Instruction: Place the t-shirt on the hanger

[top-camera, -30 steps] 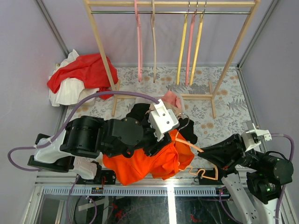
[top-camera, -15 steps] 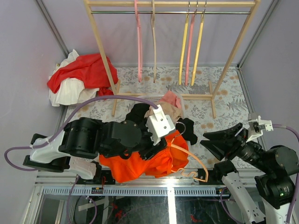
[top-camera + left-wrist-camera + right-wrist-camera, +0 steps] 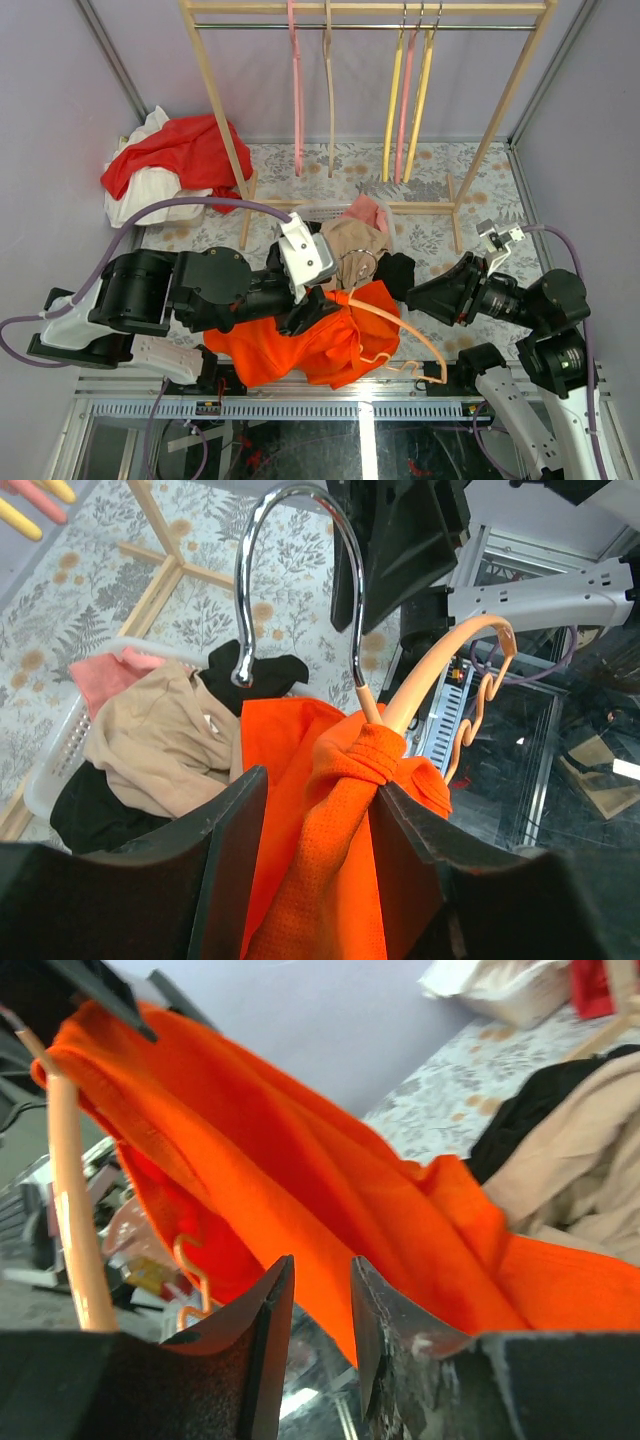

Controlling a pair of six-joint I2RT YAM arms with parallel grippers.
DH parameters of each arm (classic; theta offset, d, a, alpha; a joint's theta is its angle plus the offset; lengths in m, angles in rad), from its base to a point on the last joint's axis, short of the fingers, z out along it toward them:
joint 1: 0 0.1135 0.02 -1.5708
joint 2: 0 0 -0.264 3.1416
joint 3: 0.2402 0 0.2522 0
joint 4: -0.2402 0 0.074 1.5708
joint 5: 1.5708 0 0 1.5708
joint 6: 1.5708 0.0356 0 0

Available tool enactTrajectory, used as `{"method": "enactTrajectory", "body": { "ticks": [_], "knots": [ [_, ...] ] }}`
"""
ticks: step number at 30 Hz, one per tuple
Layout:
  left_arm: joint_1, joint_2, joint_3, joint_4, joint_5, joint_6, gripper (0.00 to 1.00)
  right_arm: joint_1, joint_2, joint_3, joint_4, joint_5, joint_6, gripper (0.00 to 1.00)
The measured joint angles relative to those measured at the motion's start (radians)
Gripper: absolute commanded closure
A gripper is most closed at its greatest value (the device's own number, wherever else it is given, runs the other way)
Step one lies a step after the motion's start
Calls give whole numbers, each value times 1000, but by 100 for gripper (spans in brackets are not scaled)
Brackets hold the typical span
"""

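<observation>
The orange t-shirt [image 3: 300, 345] hangs bunched from my left gripper [image 3: 318, 306], high over the table's near edge. In the left wrist view my left gripper [image 3: 318, 815] is shut on a twisted bunch of the t-shirt [image 3: 335, 850] just below the hanger's neck. The peach hanger [image 3: 405, 330] pokes out of the shirt; its silver hook [image 3: 244, 590] stands above the jaws and its wavy bar [image 3: 400, 366] hangs to the right. My right gripper [image 3: 412, 296] is open just right of the shirt. In the right wrist view its fingers [image 3: 270, 1330] stand apart at the shirt's lower edge [image 3: 300, 1170].
A wooden rack [image 3: 225, 120] at the back carries pink, tan and yellow hangers [image 3: 392, 110]. A red cloth [image 3: 180, 150] lies on white cloth at back left. A white basket [image 3: 320, 211] holds a tan garment [image 3: 352, 243]; black cloth [image 3: 398, 272] lies beside it.
My left arm has drawn back to the left, carrying the shirt and hanger with it. My right gripper has come away from the hanger's arm and moved down and left towards the shirt.
</observation>
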Motion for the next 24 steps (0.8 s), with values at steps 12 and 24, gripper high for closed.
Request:
{"method": "enactTrajectory", "body": {
  "ticks": [12,24],
  "knots": [
    [0,28,-34,214,37,111,100,0,8,-13,272,-204,167,58],
    [69,183,24,361,187,159,100,0,26,4,303,-238,174,48]
  ]
}}
